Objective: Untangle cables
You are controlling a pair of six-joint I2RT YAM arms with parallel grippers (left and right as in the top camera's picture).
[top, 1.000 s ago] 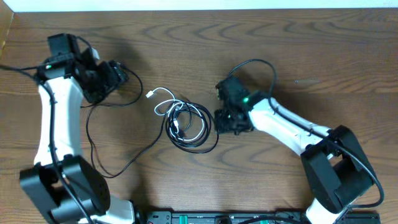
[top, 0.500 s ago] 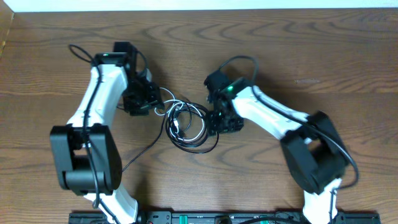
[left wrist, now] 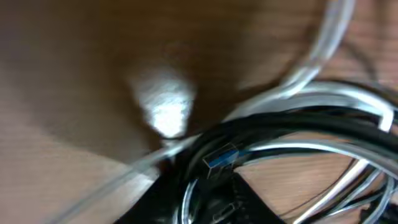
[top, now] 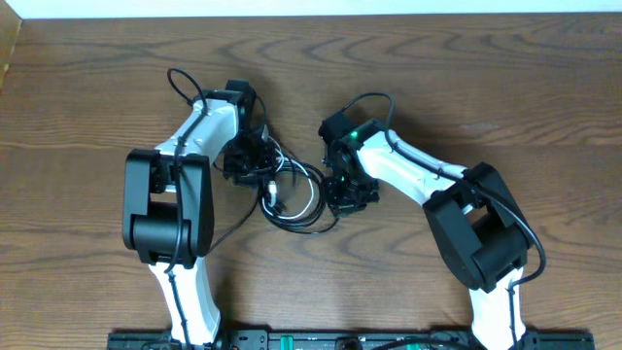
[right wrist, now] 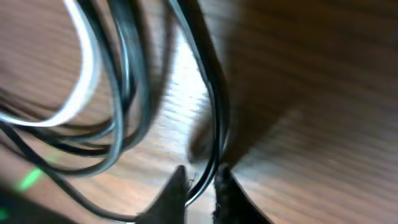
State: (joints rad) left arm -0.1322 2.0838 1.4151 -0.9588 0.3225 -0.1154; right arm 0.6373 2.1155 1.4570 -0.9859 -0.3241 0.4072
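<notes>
**Wooden counter (top: 486, 78): the cables (top: 296, 204) are lying between two claws**

They are lying together in one loose ring near the middle. The right claw (right wrist: 200, 186) is pinching a black cable (right wrist: 214, 112) at their right edge, its fingertips (right wrist: 177, 190) nearly meeting around the strand. The left claw (top: 251, 160) is pressing down at their far-left edge, over the white cable (left wrist: 314, 65). Whether it is gripping anything I cannot tell, its view being too blurred. Both claws are sitting on opposite sides, so the coming pull is probably going outward, left and right.
</notes>
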